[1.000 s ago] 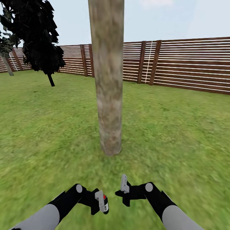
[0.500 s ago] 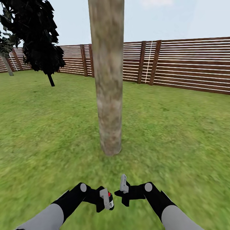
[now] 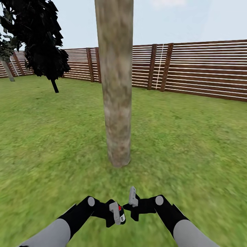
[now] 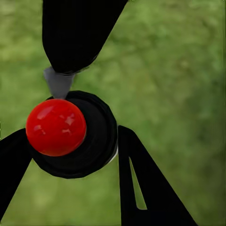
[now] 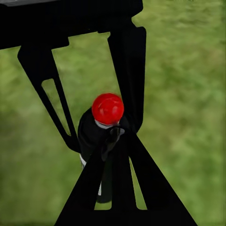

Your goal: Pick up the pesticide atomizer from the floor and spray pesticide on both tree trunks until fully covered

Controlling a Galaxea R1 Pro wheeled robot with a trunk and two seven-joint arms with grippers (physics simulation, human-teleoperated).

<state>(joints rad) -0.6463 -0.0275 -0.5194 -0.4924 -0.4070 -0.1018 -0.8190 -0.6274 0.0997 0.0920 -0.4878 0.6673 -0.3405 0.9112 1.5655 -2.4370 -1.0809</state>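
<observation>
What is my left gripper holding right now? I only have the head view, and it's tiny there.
Observer: In the left wrist view, the atomizer sits between the left gripper's fingers, with its red cap facing the camera.
Operator: Is the right gripper open?
Observer: No. The right wrist view shows the right gripper with its fingers meeting at the tips and nothing between them.
Operator: Where is it aimed?
Observer: At the atomizer. In that view the bottle stands just past the right fingertips, over grass. I cannot tell whether they touch.
</observation>
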